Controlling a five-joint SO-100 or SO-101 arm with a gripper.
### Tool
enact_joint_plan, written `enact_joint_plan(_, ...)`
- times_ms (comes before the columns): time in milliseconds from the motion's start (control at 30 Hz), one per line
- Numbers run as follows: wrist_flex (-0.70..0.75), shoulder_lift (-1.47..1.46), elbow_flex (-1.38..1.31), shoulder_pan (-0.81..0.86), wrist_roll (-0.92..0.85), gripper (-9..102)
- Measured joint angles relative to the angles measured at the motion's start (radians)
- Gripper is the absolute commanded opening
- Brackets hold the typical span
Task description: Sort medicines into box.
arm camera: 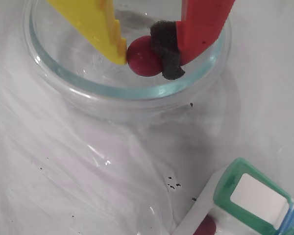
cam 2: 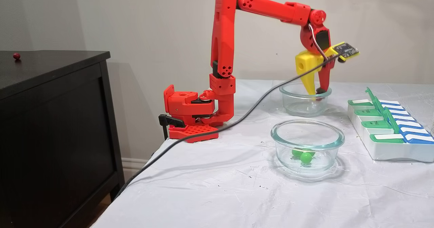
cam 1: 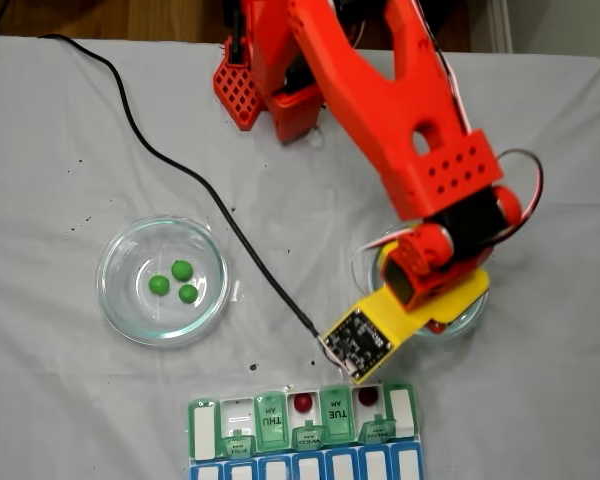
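1. The gripper (arm camera: 144, 58) reaches into the far glass dish (arm camera: 137, 93); its jaws are closed on a red ball (arm camera: 143, 56).
2. The pill organiser (cam 1: 300, 430) holds two red balls; three green balls (cam 1: 176, 280) wait in the near dish (cam 1: 110, 290).
3. Risk: the glossy ball sits near the fingertips and may slip out on lifting or clip the dish rim.

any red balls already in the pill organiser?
Yes. In a fixed view two red balls sit in open compartments of the pill organiser, on either side of the TUE lid.
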Motion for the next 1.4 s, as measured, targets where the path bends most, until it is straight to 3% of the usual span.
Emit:
enact_joint_plan(233,0.155,0.092,-0.175,0.098,-0.011,0)
enact_joint_plan(633,0.249,-0.051,-0.400,0.537,-0.261,0)
enact_joint_plan(933,0.133,-0.067,-0.273,0.634,-0.310,0)
enact_joint_plan(1400,-0.081,-0.264,-0.301,0.634,-0.272,0)
